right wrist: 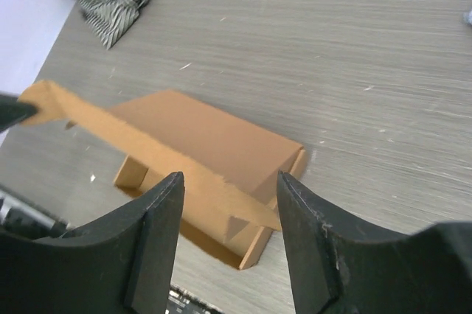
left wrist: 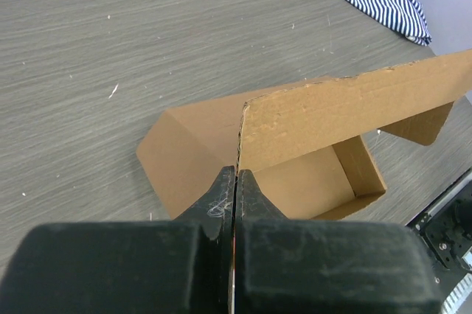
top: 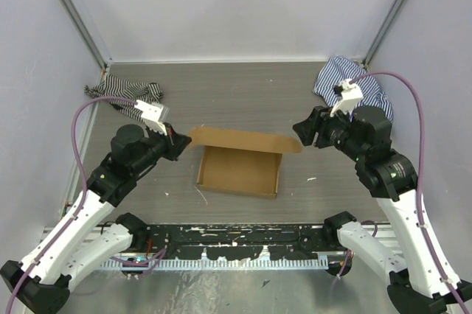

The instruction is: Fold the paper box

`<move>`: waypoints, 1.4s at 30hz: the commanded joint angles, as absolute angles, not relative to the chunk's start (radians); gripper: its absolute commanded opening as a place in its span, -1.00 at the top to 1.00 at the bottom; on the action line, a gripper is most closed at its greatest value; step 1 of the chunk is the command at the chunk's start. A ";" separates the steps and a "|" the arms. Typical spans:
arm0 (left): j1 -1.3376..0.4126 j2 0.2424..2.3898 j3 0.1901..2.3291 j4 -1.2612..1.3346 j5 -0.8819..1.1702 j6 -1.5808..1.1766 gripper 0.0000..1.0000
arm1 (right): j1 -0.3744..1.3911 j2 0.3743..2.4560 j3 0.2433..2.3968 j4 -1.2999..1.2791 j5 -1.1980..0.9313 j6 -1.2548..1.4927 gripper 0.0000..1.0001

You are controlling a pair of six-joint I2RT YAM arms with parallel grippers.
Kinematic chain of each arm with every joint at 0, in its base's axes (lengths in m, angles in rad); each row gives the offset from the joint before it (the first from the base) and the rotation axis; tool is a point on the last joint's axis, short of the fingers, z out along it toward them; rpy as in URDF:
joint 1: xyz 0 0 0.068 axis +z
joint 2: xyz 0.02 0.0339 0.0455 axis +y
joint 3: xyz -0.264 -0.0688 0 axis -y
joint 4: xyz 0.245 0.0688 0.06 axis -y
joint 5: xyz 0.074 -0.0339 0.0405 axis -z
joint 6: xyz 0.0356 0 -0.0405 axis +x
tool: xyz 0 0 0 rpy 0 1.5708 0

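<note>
Raised paper box (top: 240,172) lid: left fingers (top: 181,144) at corner, right fingers (top: 303,132) near other.

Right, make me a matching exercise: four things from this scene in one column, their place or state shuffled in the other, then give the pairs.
Things
1. left gripper
2. right gripper
3. paper box
4. blue striped cloth

Place or state
A. open, fingers apart
B. lying in the far right corner
C. shut on a cardboard flap's edge
D. in the middle, long flap raised

Pairs: 1-C, 2-A, 3-D, 4-B
</note>
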State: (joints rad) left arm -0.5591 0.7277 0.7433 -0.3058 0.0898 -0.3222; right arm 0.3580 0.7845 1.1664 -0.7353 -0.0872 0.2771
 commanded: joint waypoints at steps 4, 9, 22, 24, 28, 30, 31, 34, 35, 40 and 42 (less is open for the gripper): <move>-0.561 0.773 0.847 -0.303 0.065 -0.270 0.98 | 0.364 0.914 1.199 -0.676 -0.462 0.147 -0.18; -0.561 0.809 0.891 -0.288 0.079 -0.244 0.96 | 0.363 0.990 1.236 -0.618 -0.461 0.109 -0.18; -0.561 0.785 0.845 -0.243 0.090 -0.207 0.98 | 0.364 1.157 1.389 -0.575 -0.401 0.048 -0.19; -0.561 0.781 0.839 -0.238 0.097 -0.199 0.97 | 0.365 1.199 1.429 -0.618 -0.436 0.016 -0.19; -0.561 0.788 0.837 -0.217 0.116 -0.192 0.97 | 0.365 1.268 1.494 -0.715 -0.584 -0.081 -0.19; -0.561 0.797 0.837 -0.201 0.134 -0.191 0.96 | 0.367 1.273 1.490 -0.721 -0.646 -0.143 -0.19; -0.561 0.802 0.838 -0.197 0.144 -0.188 0.96 | 0.367 1.275 1.495 -0.721 -0.649 -0.172 -0.19; -0.561 0.818 0.833 -0.183 0.160 -0.184 0.96 | 0.368 1.300 1.529 -0.721 -0.717 -0.278 -0.19; -0.561 0.822 0.831 -0.180 0.163 -0.186 0.96 | 0.369 1.317 1.553 -0.732 -0.738 -0.312 -0.20; -0.561 0.834 0.832 -0.168 0.161 -0.181 0.95 | 0.389 1.442 1.713 -0.848 -0.790 -0.429 -0.25; -0.561 0.837 0.828 -0.158 0.161 -0.181 0.95 | 0.400 1.491 1.751 -0.893 -0.788 -0.464 -0.25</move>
